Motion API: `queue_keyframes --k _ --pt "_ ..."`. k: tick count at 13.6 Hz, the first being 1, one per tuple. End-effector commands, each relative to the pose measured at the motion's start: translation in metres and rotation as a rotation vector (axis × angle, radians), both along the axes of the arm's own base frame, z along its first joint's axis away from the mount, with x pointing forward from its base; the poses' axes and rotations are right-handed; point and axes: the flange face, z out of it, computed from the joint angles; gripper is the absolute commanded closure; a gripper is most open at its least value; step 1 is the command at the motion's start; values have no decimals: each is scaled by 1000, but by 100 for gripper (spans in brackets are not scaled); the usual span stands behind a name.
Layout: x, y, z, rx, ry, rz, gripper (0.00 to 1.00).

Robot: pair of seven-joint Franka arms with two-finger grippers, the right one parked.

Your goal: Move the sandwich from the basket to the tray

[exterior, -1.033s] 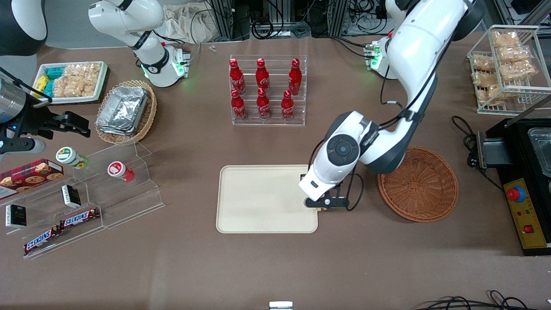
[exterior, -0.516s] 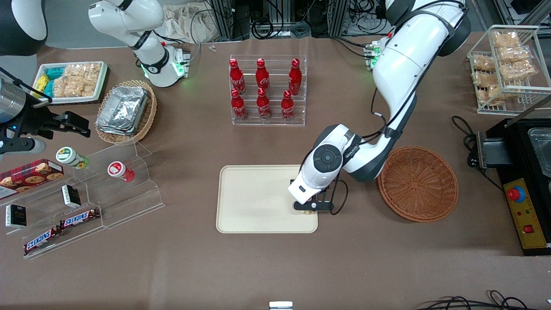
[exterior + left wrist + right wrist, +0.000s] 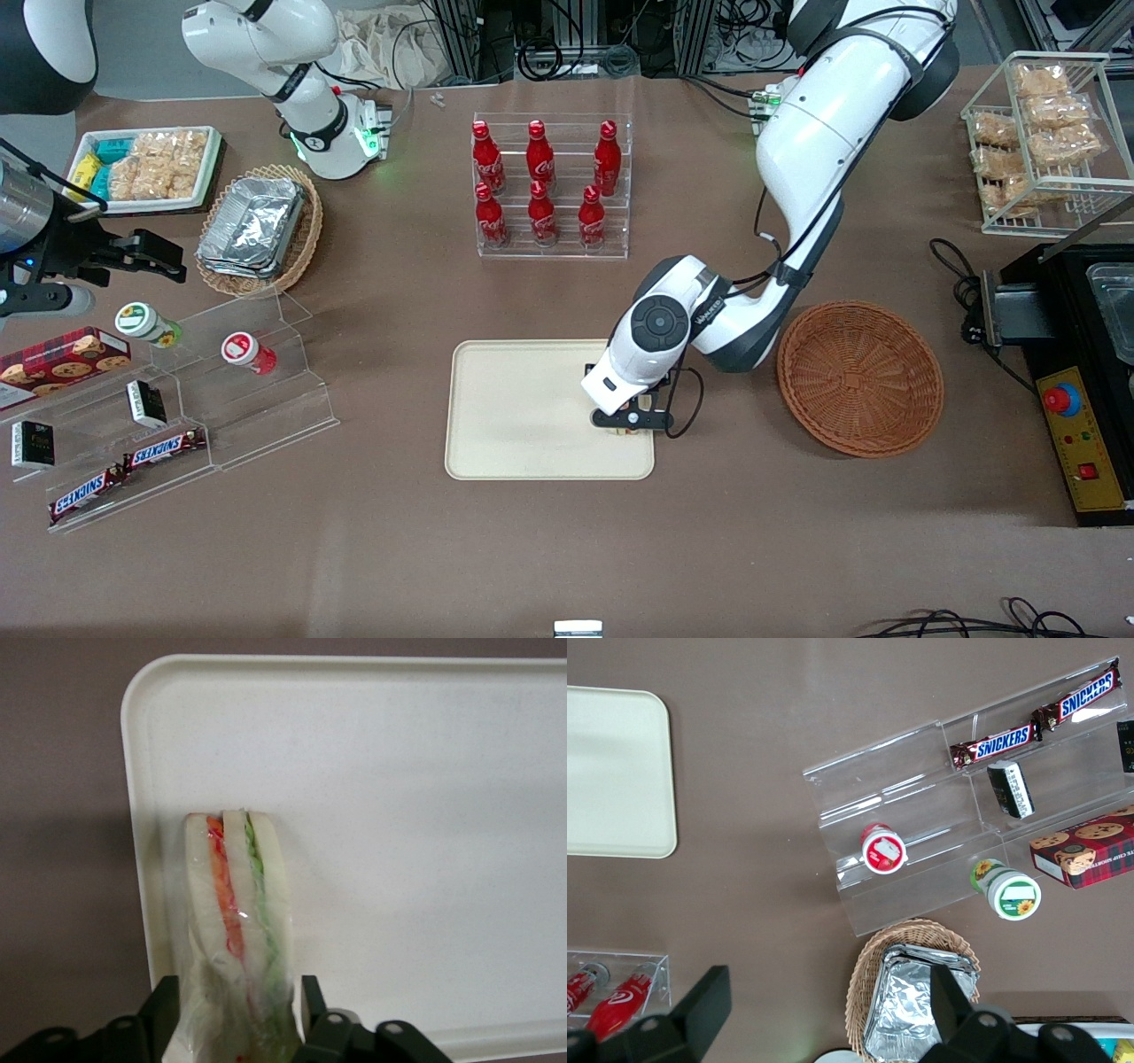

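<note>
The sandwich (image 3: 235,904), a plastic-wrapped white wedge with orange-red and green filling, sits between the fingers of my left gripper (image 3: 237,992), which is opening around it. Its tip points over the cream tray (image 3: 399,815), close to the tray's rim. In the front view the gripper (image 3: 631,421) hangs low over the tray (image 3: 523,416), at the tray's end nearest the basket. The wrist hides most of the sandwich there. The reddish-brown wicker basket (image 3: 859,379) stands empty beside the tray, toward the working arm's end of the table.
A clear rack of red bottles (image 3: 549,190) stands farther from the front camera than the tray. A stepped acrylic display (image 3: 221,372) and a tan basket of foil containers (image 3: 257,226) lie toward the parked arm's end. A black machine (image 3: 1081,390) stands next to the basket.
The left gripper has lowered the sandwich at the tray's end nearest the basket, shifting it slightly inward. Nothing else has moved.
</note>
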Motion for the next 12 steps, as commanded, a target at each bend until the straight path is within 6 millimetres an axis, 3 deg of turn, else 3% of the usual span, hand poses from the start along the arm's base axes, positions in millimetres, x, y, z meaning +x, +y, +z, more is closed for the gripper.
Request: queue_keyframes --k 1,3,6,8,12 --pt "0 8 45 71 28 23 1" --pt "-3 31 109 120 36 34 1" --pt "8 101 202 94 68 158 1" --pt "18 154 248 88 41 240 1" --pt "-3 241 322 160 78 364 1"
